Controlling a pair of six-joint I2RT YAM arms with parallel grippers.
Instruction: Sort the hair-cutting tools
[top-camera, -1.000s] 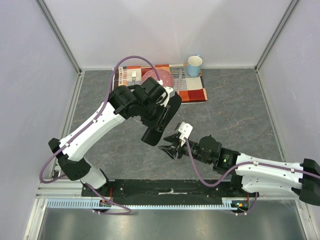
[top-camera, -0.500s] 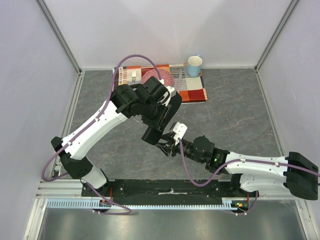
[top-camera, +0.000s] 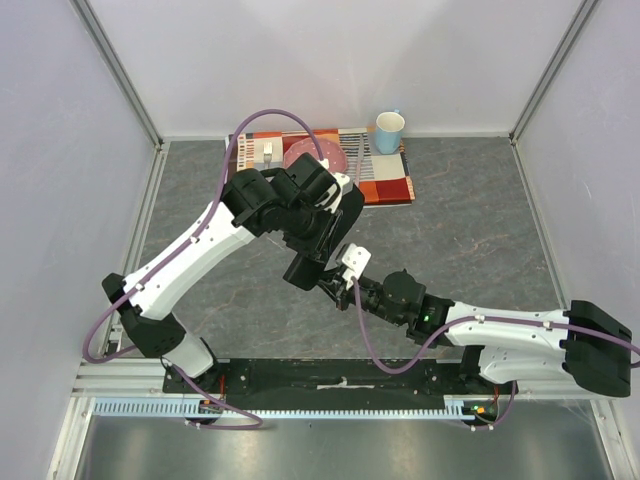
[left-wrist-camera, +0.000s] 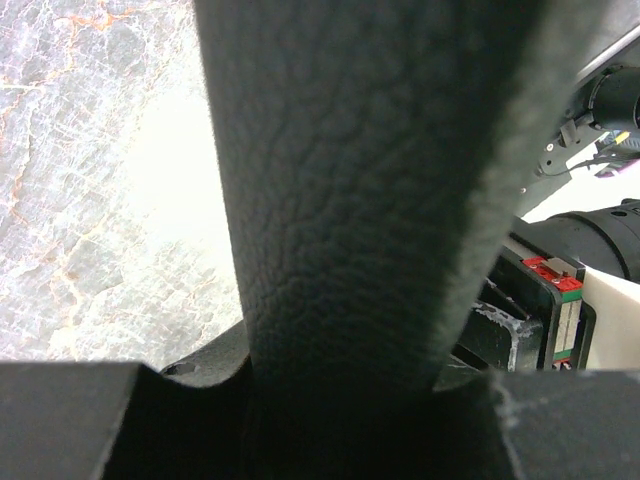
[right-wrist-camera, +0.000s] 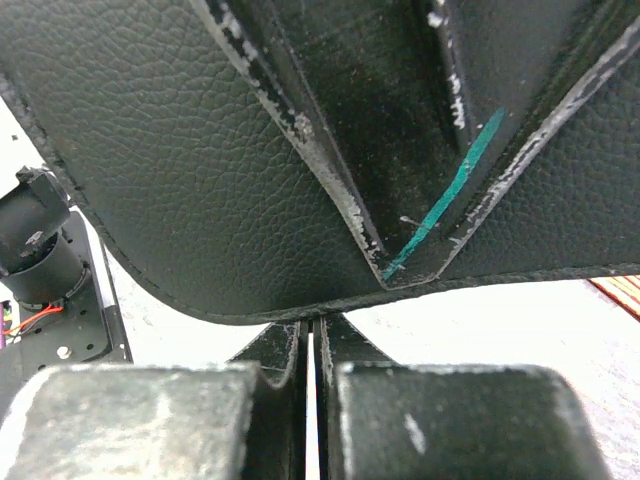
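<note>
Top external view: the left gripper (top-camera: 322, 228) clamps the black case (top-camera: 305, 270) above the table's (top-camera: 470, 230) middle. The right gripper (top-camera: 331, 290) is closed at the case's lower edge. The hair-cutting tools are hidden, and no writing is legible.

Left fingers (top-camera: 322, 225) clamped on the black case (top-camera: 308, 268) mid-desk, case slanting upper right to lower left. Right fingers (top-camera: 332, 287) pressed together at the case's lower end, touching it; can't tell if they pinch it. Grey marbled desk (top-camera: 470, 220). Back edge: striped placemat (top-camera: 390, 185), pink plate (top-camera: 328, 160) on it, pale blue mug (top-camera: 389, 130) at its right rear corner.
</note>
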